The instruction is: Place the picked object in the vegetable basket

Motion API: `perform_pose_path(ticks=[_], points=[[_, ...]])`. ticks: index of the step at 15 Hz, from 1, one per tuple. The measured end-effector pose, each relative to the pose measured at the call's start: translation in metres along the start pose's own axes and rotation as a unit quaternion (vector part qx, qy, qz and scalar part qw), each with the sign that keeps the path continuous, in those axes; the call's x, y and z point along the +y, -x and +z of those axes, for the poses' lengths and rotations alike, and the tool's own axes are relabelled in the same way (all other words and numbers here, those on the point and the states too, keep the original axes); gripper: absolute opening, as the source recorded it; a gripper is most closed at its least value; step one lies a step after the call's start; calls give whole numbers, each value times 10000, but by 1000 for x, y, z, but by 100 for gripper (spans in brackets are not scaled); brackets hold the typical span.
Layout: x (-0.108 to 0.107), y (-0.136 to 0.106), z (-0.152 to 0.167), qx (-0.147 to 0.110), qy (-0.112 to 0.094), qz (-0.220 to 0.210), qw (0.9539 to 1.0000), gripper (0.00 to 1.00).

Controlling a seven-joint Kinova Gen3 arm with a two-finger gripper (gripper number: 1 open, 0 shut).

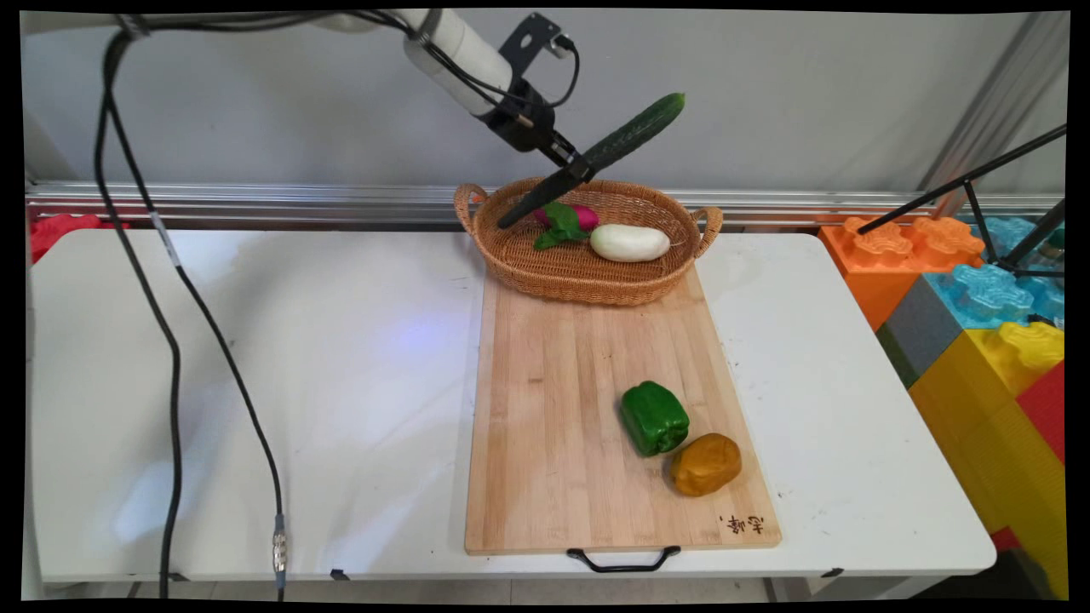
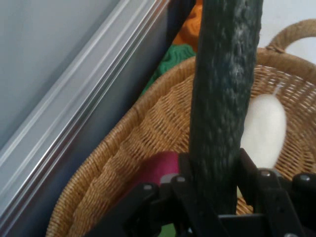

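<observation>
Your gripper [image 1: 579, 168] is clamped tight around the cucumber [image 1: 634, 134], holding it tilted in the air above the basket [image 1: 588, 277]. Inside the basket lie a white vegetable [image 1: 629, 243] and a radish [image 1: 566, 220]. In front of the basket, the pepper [image 1: 653, 417] and potato [image 1: 705, 464] sit on the board [image 1: 553, 409].

The cutting board [image 1: 588, 409] lies on the table [image 1: 255, 383], right of centre, its handle [image 1: 623, 559] at the near edge. The basket [image 1: 588, 272] sits on the board's far end. Inside it, the radish [image 1: 572, 220] lies left of the white vegetable. The cucumber [image 1: 596, 157] is held tilted above the basket's rear left part by the gripper [image 1: 572, 162]. On the board's near right, the pepper [image 1: 653, 417] touches the potato [image 1: 705, 464], which lies nearer and further right. Blocks [image 1: 979, 340] stand right of the table.
</observation>
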Motion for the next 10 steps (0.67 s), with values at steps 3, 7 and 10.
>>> perform_pose_path(ticks=[3, 7, 10], points=[[-4, 3, 19, 44, -28, -259, 9996, 0], [-3, 5, 29, 23, -40, -406, 9992, 100], [3, 9, 27, -82, -23, -473, 9988, 100]])
